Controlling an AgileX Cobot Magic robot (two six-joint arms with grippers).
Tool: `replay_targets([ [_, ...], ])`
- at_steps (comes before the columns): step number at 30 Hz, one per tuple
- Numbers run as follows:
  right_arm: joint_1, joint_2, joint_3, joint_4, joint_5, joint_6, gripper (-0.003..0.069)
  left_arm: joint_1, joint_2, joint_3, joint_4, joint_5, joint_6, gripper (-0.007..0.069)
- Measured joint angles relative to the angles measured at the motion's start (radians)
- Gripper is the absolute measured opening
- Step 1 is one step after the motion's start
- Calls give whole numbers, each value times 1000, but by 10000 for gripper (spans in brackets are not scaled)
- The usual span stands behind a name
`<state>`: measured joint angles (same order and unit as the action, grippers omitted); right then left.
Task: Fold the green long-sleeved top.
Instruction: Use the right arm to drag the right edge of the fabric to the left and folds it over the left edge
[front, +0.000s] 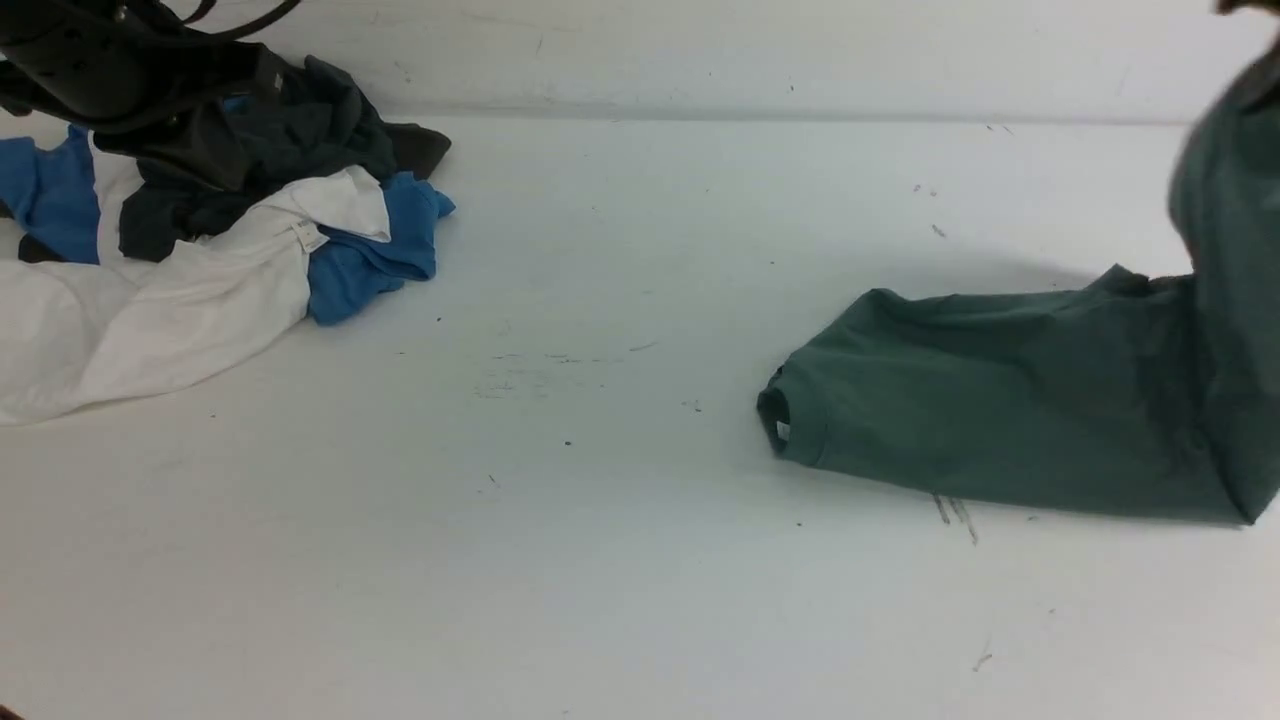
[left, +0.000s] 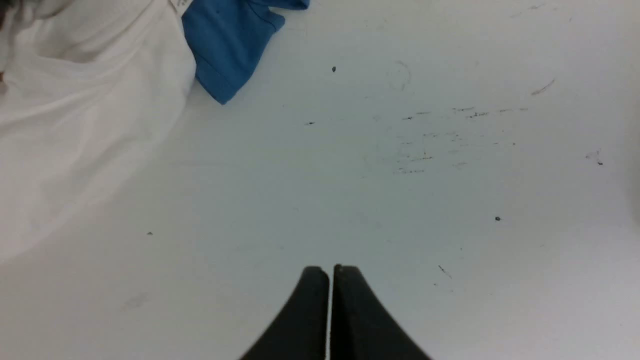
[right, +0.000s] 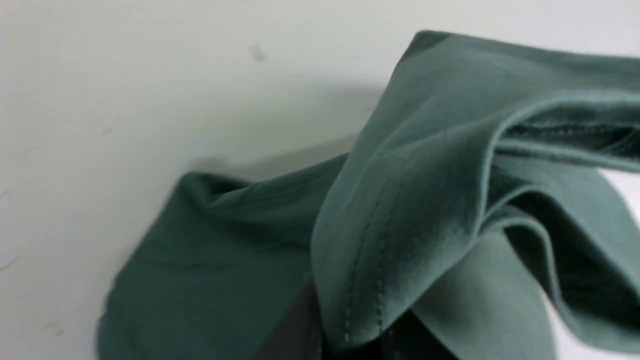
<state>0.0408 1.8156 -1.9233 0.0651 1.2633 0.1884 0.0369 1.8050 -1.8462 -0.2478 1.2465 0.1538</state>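
Green long-sleeved top (front: 1000, 420) lies as a narrow band on the white table (front: 600, 560). One end rests flat and the other rises steeply toward the right gripper (right: 350, 350). In the right wrist view a stitched hem edge bunches directly at the jaws, which are closed down narrow on that fabric. The lifted cloth hanging from them suggests the pinch is carrying weight. This hold probably serves to bring the hem end over the flat part, halving the band.

The garment's long axis runs straight out from the right jaws. The hem end is in the jaws and the collar, with its white neck label (front: 782, 430), is at the far end, pointing away from them toward the left arm's side. The flat part lies below and ahead of the jaws, its two long edges roughly parallel.

The left gripper (left: 330, 272) has its fingers pressed together on nothing, over bare table. The white garment (left: 75, 125) and the blue garment (left: 230, 45) lie ahead of its jaws and off to one side, near but not touching. The dark grey garment (front: 280, 140) is heaped with them. Parked there, that arm seems to be keeping out of the fold's path, well apart from the green cloth.
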Motion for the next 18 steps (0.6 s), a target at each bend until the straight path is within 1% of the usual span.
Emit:
replay_targets([
  [2,40,17,0,4,0,23,54,0,5,0,0,0,0,-1],
  [3,98,53,0,4,0,59,54,0,13,0,0,0,0,-1],
  [5,136,80,0,4,0,85,54,0,20,0,0,0,0,-1],
  [7,206,164,0,1,-4,137,54,0,32,0,-1,0,0,-1],
  [8,215,171,0,1,-5,137,54,0,34,0,0,0,0,-1],
  [9,250,228,0,4,-13,162,65,0,43,0,0,0,0,-1],
  [11,272,265,0,10,-24,169,76,0,50,0,0,0,0,-1],
  [12,285,288,0,20,-36,173,91,0,53,0,0,0,0,-1],
  [14,316,342,0,67,-88,173,161,0,68,0,-1,0,0,-1],
  [18,329,353,-4,133,-126,163,283,0,73,0,-15,0,0,-1],
])
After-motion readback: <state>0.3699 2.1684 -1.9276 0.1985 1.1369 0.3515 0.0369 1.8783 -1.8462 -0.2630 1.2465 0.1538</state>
